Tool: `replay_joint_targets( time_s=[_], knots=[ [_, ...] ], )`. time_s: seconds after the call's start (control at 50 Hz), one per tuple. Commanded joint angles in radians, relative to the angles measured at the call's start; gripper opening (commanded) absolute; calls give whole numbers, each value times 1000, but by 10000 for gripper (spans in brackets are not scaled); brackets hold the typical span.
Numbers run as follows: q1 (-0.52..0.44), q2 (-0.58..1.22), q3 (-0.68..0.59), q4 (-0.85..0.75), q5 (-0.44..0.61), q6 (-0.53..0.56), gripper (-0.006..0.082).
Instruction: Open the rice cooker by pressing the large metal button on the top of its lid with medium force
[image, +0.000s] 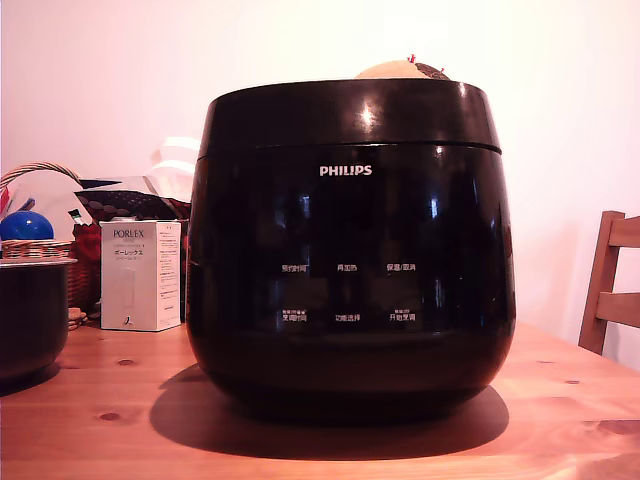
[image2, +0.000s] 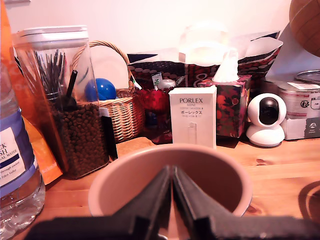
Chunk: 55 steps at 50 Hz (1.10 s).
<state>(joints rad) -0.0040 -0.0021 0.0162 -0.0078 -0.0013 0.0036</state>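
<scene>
The rice cooker (image: 350, 280), glossy black with a white PHILIPS logo, stands in the middle of the wooden table (image: 560, 420) in the exterior view. Its lid (image: 350, 115) is down, with the seam closed all round. The top of the lid and the metal button are hidden from this low angle. My gripper (image2: 172, 172) shows only in the wrist view. Its two black fingers (image2: 150, 195) are pressed together with nothing between them, and they hang over the mouth of a smaller pot (image2: 115, 180) with a pale rim. The cooker is not clearly in the wrist view.
The smaller dark pot (image: 30, 310) sits at the exterior view's left, by a white PORLEX box (image: 140, 275) and a basket with a blue ball (image: 25, 225). A wooden chair (image: 610, 290) stands at the right. The wrist view shows a coffee-bean jar (image2: 75, 120), water bottle (image2: 15, 165), tissue box (image2: 232, 100) and white camera (image2: 266, 117).
</scene>
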Motion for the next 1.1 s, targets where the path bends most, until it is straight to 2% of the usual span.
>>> replay_joint_targets(
  time_s=[0.0,0.26,0.46,0.5,0.54,0.56,0.6,0.62,0.66,0.68,0.88,1.08],
  knots=[
    [-31,-11,-40,92,53,15,-21],
    [-31,-11,-40,114,56,5,-21],
    [-32,-11,-25,188,153,-127,-21],
    [-32,-10,-16,215,210,-183,-21],
    [-32,-10,-4,225,248,-183,-21],
    [-32,-10,8,224,270,-256,-21],
    [-32,-10,31,219,300,-263,-21],
    [-32,-10,40,212,341,-324,-21],
    [-32,-10,68,198,365,-344,-21],
    [-32,-10,79,185,426,-379,-21],
    [-60,74,219,27,683,-404,-21],
    [-127,286,336,22,743,-407,-21]
  ],
)
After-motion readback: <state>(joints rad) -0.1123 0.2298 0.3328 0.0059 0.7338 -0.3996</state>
